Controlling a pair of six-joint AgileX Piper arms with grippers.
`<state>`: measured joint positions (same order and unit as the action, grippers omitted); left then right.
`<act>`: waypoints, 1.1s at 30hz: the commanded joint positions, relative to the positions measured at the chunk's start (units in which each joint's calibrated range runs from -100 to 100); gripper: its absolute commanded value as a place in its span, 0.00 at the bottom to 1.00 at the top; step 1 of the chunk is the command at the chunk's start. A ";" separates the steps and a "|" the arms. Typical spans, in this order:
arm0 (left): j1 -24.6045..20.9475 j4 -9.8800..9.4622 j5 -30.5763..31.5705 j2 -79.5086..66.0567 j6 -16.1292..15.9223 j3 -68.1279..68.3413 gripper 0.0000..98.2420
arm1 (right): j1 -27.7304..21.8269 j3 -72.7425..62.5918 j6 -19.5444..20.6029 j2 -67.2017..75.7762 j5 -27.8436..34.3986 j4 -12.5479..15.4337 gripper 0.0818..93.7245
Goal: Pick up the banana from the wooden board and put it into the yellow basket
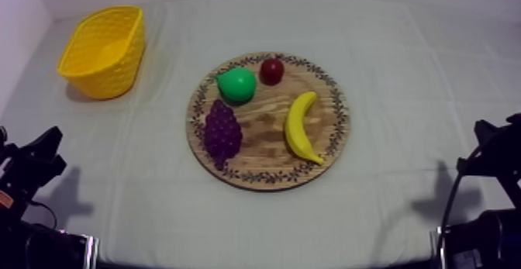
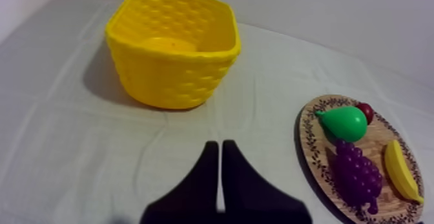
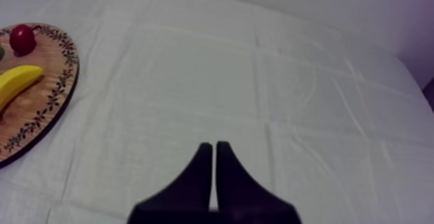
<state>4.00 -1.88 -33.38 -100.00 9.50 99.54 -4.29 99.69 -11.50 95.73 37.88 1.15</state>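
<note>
My left gripper (image 2: 220, 146) hovers well above the left edge of the table (image 1: 403, 63), its two fingers lying together in a narrow wedge with nothing between them. Beyond it, at the far left, the yellow basket (image 1: 103, 51) stands upright, mouth up, and I can see nothing in it. It is well apart from the wooden board (image 1: 263, 136), which lies in the middle of the table.

On the board's left half lies the bunch of grapes (image 1: 222, 130). The pear (image 1: 236, 84) is just above it and the small red fruit (image 1: 271, 70) sits at the far rim. The banana (image 1: 300, 126) lies flat on the right half, clear of the other fruit. Its back bows toward the grapes and its lower tip is near the rim.

I judge it to be a light, stiff plastic toy with a smooth skin, likely to slip or roll out of a loose pinch. I would take it across the thick middle of the curve, one finger on the bowed back and one on the hollow side. I would stay off the tapering ends, where the fingers could squeeze it out.

At the right edge, my right gripper (image 3: 214, 147) rests over bare cloth, fingers pressed together and holding nothing. It is the nearer one to the banana, but the basket lies across the table from it.
</note>
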 commanded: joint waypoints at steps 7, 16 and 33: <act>0.02 0.00 -0.01 0.00 0.00 0.01 0.00 | 0.00 0.08 -0.01 0.02 0.02 -0.01 0.00; 0.02 0.00 -0.01 0.00 0.00 0.01 0.00 | 0.00 0.09 -0.01 0.02 0.02 -0.01 0.00; 1.10 0.24 2.56 0.97 -1.22 -1.49 0.00 | 0.00 0.09 -0.01 0.02 0.02 -0.01 0.00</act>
<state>5.06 -1.65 -31.07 -99.48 8.28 98.72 -4.29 99.76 -11.61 95.73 37.88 1.15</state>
